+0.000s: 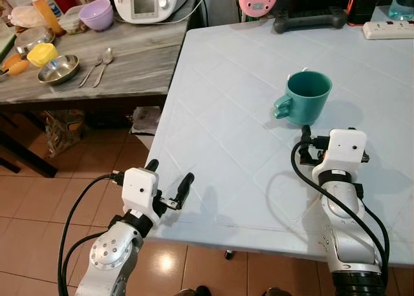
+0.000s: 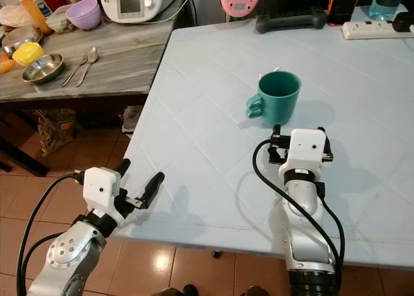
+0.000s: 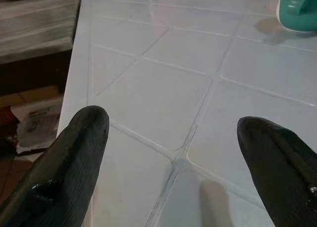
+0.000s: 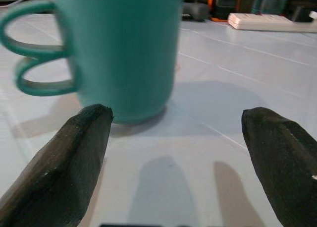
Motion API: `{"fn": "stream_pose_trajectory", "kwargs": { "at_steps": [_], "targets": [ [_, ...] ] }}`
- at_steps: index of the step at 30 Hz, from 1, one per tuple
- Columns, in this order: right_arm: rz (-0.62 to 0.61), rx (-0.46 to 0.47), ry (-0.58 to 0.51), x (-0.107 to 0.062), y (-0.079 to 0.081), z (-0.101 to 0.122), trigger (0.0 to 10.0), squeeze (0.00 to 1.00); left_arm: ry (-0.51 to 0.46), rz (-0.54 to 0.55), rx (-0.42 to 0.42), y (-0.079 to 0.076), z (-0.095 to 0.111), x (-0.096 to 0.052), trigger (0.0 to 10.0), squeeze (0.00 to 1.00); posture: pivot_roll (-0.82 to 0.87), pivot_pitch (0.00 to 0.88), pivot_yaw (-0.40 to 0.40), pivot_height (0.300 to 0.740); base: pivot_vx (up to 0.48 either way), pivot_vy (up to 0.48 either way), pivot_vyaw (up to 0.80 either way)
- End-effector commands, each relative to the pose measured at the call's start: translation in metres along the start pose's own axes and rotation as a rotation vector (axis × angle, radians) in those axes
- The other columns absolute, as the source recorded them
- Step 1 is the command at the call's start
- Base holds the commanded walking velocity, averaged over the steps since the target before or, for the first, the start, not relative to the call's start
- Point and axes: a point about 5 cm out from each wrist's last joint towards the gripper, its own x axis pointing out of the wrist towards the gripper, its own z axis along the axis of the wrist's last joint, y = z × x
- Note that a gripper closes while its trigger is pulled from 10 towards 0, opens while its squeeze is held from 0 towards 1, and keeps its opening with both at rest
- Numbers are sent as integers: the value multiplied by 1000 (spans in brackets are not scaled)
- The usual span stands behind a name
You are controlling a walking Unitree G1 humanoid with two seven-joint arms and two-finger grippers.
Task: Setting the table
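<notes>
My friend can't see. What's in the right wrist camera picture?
A green mug stands upright on a pale blue table, close in front of the right tool. The tool's two black fingers are spread apart, not touching the mug.

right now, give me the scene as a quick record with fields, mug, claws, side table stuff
mug: green mug upright on the pale blue table, handle toward robot's left
right claw: right claw open, just short of the mug, empty
left claw: left claw open, empty, at the table's near left edge
side table: wooden side table with a fork and a spoon, steel bowl, purple bowl
</notes>
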Motion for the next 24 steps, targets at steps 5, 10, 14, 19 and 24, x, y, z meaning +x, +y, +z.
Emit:
{"fn": "stream_pose_trajectory", "kwargs": {
  "at_steps": [5,10,14,19,24],
  "targets": [
    [171,56,-53,2,41,16,10000,0,23,47,53,9,0,-5,10000,0,-165,172,184,740,0,0,0],
    [268,73,-65,4,61,21,10000,0,47,0,126,17,1,-13,10000,0,-138,183,172,740,0,0,0],
    [288,55,-82,6,67,25,10000,0,54,-2,152,26,2,-14,10000,0,-145,185,165,740,0,0,0],
    [200,79,-73,17,68,31,10000,0,45,10,127,20,1,-8,10000,0,-162,199,177,740,0,0,0],
    [168,103,-70,22,78,36,10000,0,55,-51,104,9,-1,-7,10000,0,-172,215,192,740,0,0,0]
  ]
}}
